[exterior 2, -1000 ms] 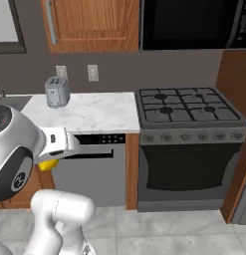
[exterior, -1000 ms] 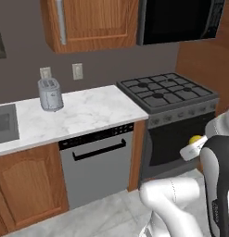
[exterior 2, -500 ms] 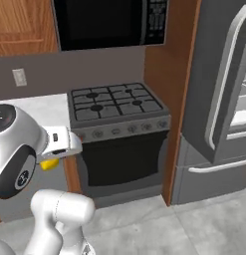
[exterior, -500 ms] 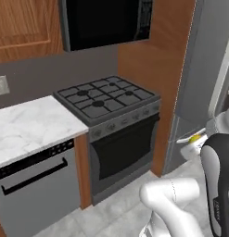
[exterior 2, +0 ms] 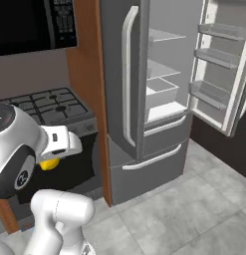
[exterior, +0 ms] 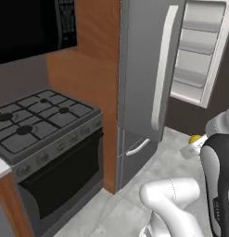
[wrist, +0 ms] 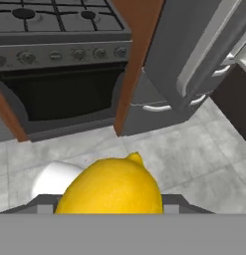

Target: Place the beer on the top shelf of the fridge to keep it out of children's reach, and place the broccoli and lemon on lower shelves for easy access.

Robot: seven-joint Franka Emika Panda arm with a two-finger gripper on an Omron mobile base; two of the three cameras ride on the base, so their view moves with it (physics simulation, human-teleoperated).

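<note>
You have the lemon (wrist: 110, 187) in your gripper (exterior 2: 51, 160). It is bright yellow and sits big at the bottom of the hand view, low over the grey floor tiles (wrist: 194, 154). From the right base view you can see it peeking out yellow under the white hand, in front of the oven door (exterior 2: 77, 167). From the left base view a bit of yellow shows by the arm, near the floor. The gripper is clamped on the lemon, and the lemon looks snug.

The fridge (exterior 2: 144, 89) stands just past the wooden panel (exterior 2: 87, 74). Its right door (exterior 2: 221, 64) is swung wide open. The left door (exterior 2: 122, 64) with the long white handle (exterior 2: 127, 79) is partly open. Inside you can see the pale shelves: a high one (exterior 2: 164, 36) and lower shelves (exterior 2: 163, 110) under it.

So the step in hand looks like carrying the lemon to the fridge. It is not on a shelf yet. I cannot see the beer or the broccoli here.

Next, you probably need to get closer to the open side. Lift the lemon up and reach around the partly open door. Aim for a lower shelf, not the top one. Only let go once the lemon sits on the shelf, because a round lemon may roll.
</note>
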